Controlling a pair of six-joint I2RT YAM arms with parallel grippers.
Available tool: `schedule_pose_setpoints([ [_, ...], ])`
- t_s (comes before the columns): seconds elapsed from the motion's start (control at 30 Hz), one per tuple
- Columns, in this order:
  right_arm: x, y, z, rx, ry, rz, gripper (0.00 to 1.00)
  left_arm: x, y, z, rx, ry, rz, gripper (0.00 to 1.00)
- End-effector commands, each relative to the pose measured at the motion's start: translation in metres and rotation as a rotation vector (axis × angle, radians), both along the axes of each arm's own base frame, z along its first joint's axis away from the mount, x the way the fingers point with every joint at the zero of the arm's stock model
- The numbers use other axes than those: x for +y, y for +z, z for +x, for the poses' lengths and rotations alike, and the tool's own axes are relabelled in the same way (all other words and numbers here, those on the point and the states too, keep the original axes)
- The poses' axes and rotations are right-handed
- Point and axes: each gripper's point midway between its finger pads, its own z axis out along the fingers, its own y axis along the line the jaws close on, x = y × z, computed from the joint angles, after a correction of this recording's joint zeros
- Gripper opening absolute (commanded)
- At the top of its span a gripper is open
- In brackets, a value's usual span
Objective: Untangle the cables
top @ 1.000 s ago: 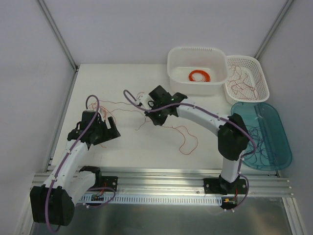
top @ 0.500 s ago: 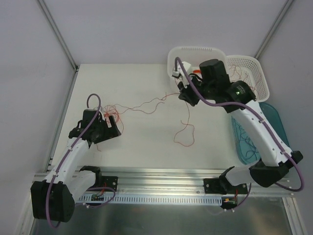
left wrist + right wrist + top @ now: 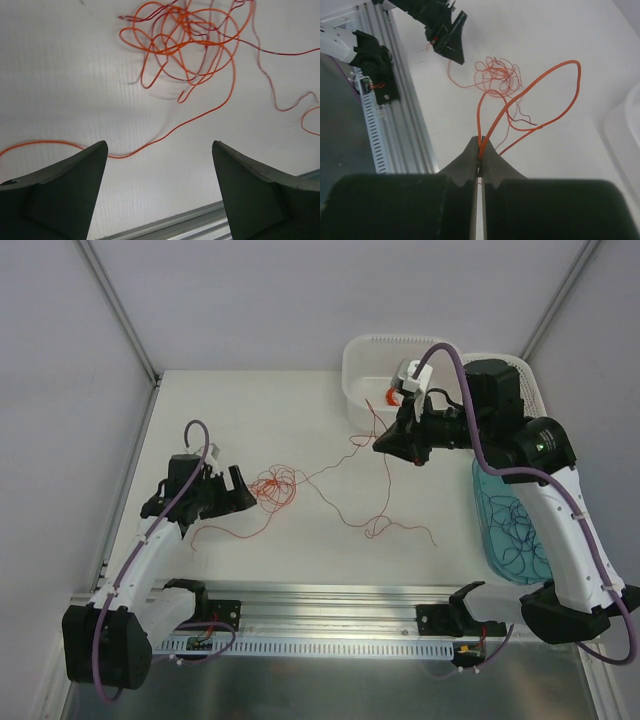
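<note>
Right wrist: clamping right fingers (image 3: 480,149) tight on a hair-light, springy orange strand (image 3: 535,82). Holding left fingers (image 3: 240,490) wide, empty; worth pinching the knot (image 3: 272,485) at its edge, just ahead.

Matt white table (image 3: 300,565), smooth orange cables (image 3: 185,45), ribbed brushed-metal rail (image 3: 330,593), translucent teal plastic tray (image 3: 480,510)

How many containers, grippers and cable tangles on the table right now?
Containers: 3 (white tub, white basket, teal tray)
Grippers: 2 (left gripper, right gripper)
Cable tangle: 1
Total: 6
</note>
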Motion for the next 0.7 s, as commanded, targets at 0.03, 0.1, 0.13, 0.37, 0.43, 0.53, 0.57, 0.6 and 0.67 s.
schedule_pose_setpoints([
  [0.03, 0.015, 0.002, -0.017, 0.080, 0.101, 0.083, 0.01, -0.040, 0.064, 0.037, -0.319, -0.228, -0.071, 0.87],
  [0.1, 0.015, -0.003, -0.018, 0.090, 0.101, 0.084, 0.01, -0.052, 0.077, 0.043, -0.400, -0.288, -0.080, 0.88],
  [0.13, 0.016, -0.003, -0.018, 0.091, 0.101, 0.087, 0.01, -0.058, 0.082, 0.046, -0.435, -0.311, -0.081, 0.89],
  [0.37, 0.021, -0.001, -0.020, 0.116, 0.107, 0.136, 0.01, -0.123, 0.112, 0.068, -0.689, -0.509, -0.037, 0.90],
  [0.43, 0.022, 0.001, -0.022, 0.121, 0.111, 0.152, 0.01, -0.147, 0.124, 0.070, -0.796, -0.577, -0.013, 0.91],
  [0.53, 0.023, 0.003, -0.025, 0.132, 0.113, 0.168, 0.01, -0.175, 0.141, 0.071, -0.917, -0.629, 0.014, 0.91],
  [0.57, 0.023, 0.003, -0.025, 0.135, 0.112, 0.172, 0.01, -0.184, 0.150, 0.071, -0.963, -0.643, 0.026, 0.91],
  [0.6, 0.023, 0.004, -0.026, 0.129, 0.113, 0.176, 0.01, -0.185, 0.154, 0.076, -0.988, -0.635, 0.038, 0.91],
  [0.67, 0.022, 0.005, -0.026, 0.129, 0.105, 0.186, 0.01, -0.203, 0.159, 0.077, -1.036, -0.662, 0.051, 0.92],
])
